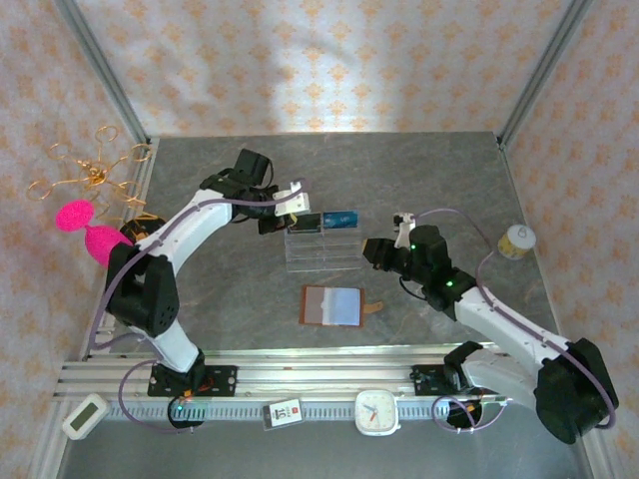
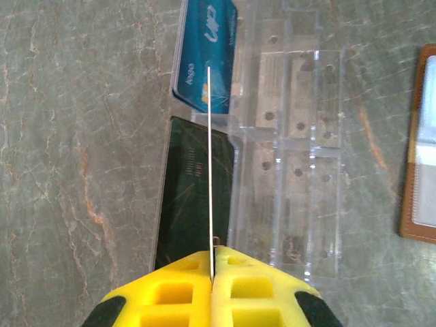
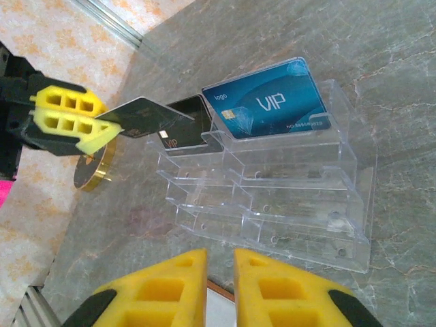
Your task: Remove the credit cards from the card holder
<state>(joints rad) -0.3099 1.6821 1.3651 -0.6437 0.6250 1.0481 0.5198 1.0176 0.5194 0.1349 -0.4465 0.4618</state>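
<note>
At the left rear corner of the clear tray, the left claw pinches a dark card by one end; a black card and a blue card stand in the tray's rear pockets; the right claw hovers nearby, narrowly parted and empty; the brown card holder lies open on the counter, nearer the arms.

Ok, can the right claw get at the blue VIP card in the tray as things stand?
Probably yes. The blue VIP card stands in a rear pocket of the clear tray, top edge exposed, nothing over it. The left claw holds its dark card off to the side, and the right claw is empty.
</note>
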